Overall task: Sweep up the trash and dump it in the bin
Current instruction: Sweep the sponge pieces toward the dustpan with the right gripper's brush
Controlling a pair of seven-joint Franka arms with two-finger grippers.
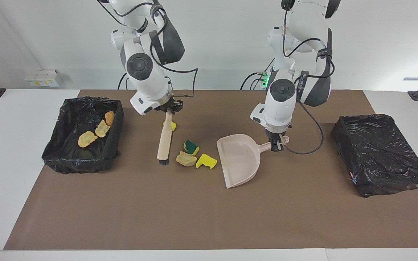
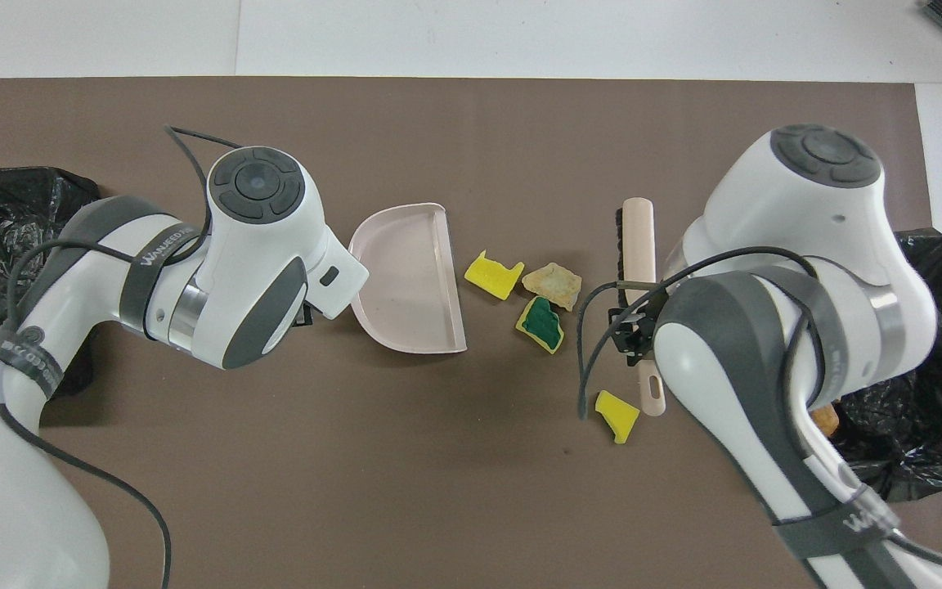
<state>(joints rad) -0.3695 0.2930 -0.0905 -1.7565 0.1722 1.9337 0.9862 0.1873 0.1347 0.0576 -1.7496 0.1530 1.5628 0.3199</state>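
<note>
The right gripper point(image 1: 169, 110) is clenched on the handle of the beige brush point(image 1: 165, 139), which is held roughly level with its dark bristles well above the brown mat point(image 1: 209, 217). Toward the left arm's end from those bristles lie three scraps close together: a tan crusty chunk point(image 1: 186, 158), a green-topped sponge piece point(image 1: 191, 147) touching or nearly touching it, and a notched yellow sponge piece point(image 1: 206, 161) just beside the mouth of the dustpan point(image 1: 240, 159). A fourth scrap, a small yellow sponge wedge point(image 1: 172, 125), sits almost under the right gripper, partly hidden by the brush handle in the facing view and plain in the overhead view point(image 2: 616, 414). The left gripper point(image 1: 275, 145) is clenched on the dustpan's handle, the pan sloping away from it toward the scraps with its open edge facing them and its far lip low on the mat. On the other flank of the right gripper stands a black-lined bin point(image 1: 82, 161) holding three tan chunks point(image 1: 87, 139); in the overhead view the right arm covers most of it. Past the left gripper, at the left arm's end of the table, a second black-bagged bin point(image 1: 379, 154) sits — its inside cannot be seen, and the overhead view cuts it off at the edge.
</note>
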